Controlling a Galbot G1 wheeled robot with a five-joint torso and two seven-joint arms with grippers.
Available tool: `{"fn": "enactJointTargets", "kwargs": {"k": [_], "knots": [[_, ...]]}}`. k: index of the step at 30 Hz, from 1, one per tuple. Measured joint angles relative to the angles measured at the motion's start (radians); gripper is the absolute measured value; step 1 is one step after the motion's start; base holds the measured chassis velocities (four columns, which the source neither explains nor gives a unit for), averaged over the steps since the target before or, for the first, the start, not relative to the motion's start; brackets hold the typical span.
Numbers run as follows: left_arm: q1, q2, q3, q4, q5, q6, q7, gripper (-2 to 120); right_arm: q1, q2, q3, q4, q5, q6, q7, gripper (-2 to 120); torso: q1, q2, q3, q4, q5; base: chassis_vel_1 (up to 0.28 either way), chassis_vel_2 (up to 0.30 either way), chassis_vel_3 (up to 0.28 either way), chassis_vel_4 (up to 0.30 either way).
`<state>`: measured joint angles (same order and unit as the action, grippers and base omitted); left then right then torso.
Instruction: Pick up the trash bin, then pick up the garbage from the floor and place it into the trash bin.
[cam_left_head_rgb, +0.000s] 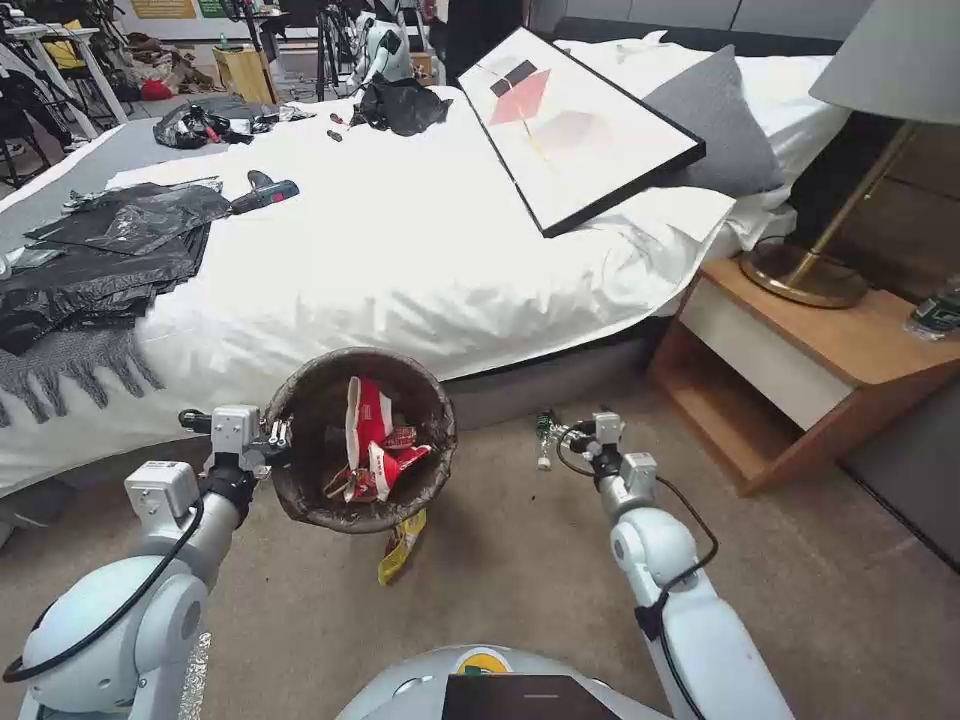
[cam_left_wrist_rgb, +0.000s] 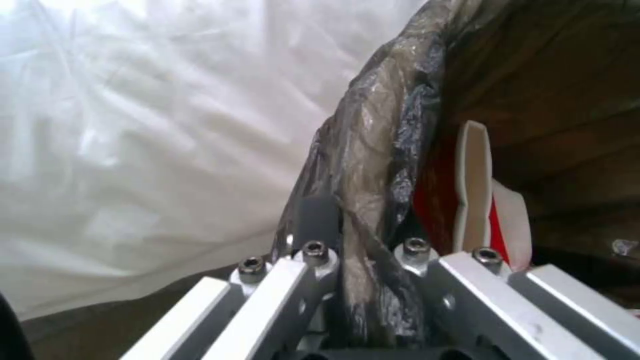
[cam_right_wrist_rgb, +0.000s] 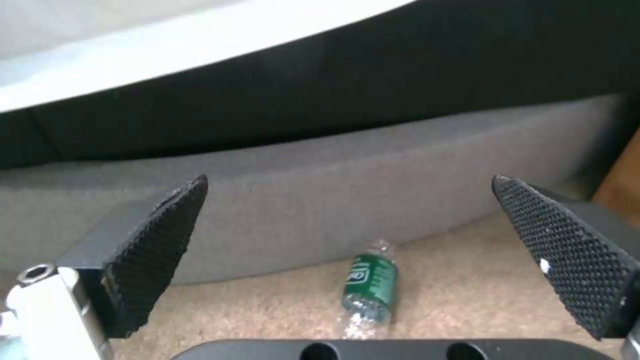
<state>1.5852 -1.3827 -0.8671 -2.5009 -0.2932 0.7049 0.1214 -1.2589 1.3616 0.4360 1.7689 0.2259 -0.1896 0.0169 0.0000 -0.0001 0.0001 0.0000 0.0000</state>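
**Item: small green plastic bottle, floor litter**

At centre frame of the head view, on tan carpet beside the bed base: small green-labelled clear plastic bottle (cam_right_wrist_rgb: 369, 290). Judged light, crushable, slippery; grip across the labelled middle. Right end effector (cam_right_wrist_rgb: 373, 250) open, above it. Left end effector (cam_left_head_rgb: 275, 437) clamps the bag-lined round trash bin (cam_left_head_rgb: 300, 400) by its rim, lower left.

left arm: stretched forward and low, wrist level
left gripper (cam_left_head_rgb: 283, 437): clamped tight, something pinched between its fingers
right arm: reaching forward, angled down a bit
right gripper (cam_right_wrist_rgb: 353, 250): fingers spread wide, nothing between the pads (cam_right_wrist_rgb: 160, 240)
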Motion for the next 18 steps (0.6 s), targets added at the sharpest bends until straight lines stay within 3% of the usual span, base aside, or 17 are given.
{"fn": "enactJointTargets", "kwargs": {"k": [18], "knots": [[-0.002,-0.009,0.001,0.0,-0.001,0.008,-0.004,3,0.151,0.006,-0.055,-0.253,0.123,-0.075,0.025,100,0.0,0.0,0.0,0.0,0.0,0.0,0.0,0.0,0.0]]}}
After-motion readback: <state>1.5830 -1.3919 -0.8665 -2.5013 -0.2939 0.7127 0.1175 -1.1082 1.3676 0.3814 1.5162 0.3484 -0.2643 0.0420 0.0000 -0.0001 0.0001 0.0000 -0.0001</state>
